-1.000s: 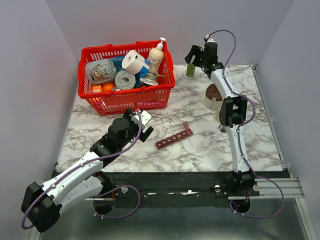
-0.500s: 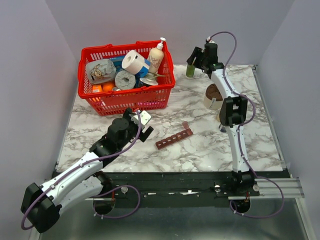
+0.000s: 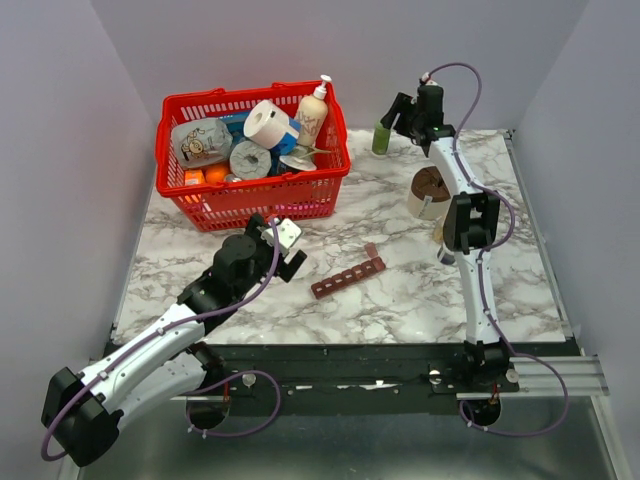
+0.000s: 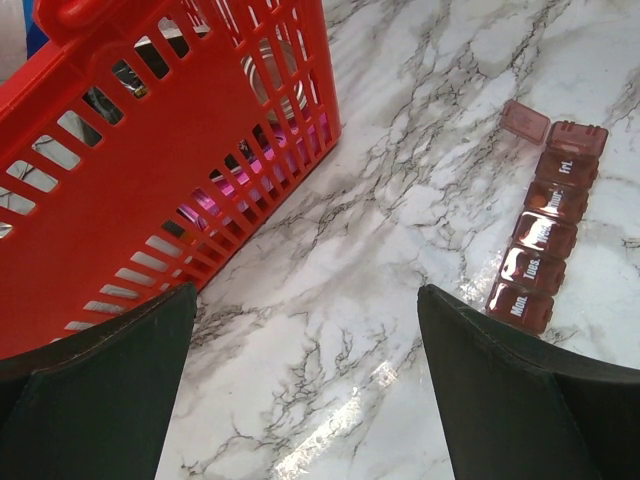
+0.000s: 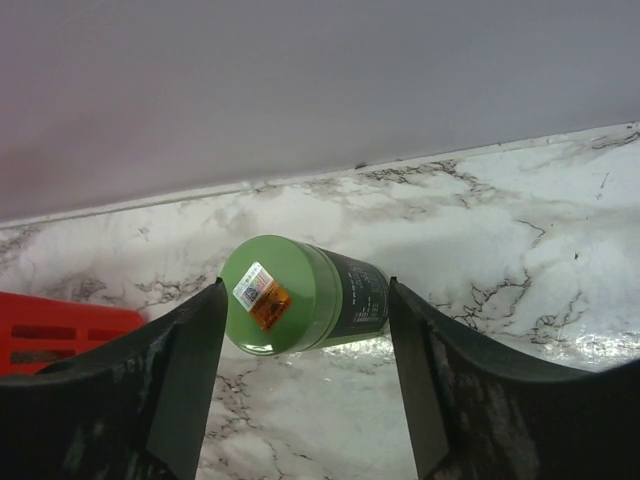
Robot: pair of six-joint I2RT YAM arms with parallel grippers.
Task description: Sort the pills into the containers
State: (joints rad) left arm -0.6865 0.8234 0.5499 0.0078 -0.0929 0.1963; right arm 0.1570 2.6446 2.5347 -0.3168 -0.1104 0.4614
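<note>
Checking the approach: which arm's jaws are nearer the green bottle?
Right. The right arm has its jaws either side of the green bottle by the back wall. The left arm holds its jaws open beside the red basket, far off.

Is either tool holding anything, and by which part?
Left tool: nothing. Right tool brackets the green bottle near its cap; it does not grip yet.

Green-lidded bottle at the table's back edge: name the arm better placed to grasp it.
Right. The right gripper has a finger on each side of the green-lidded bottle, while the left gripper hovers open beside the red basket, well away from it.
</note>
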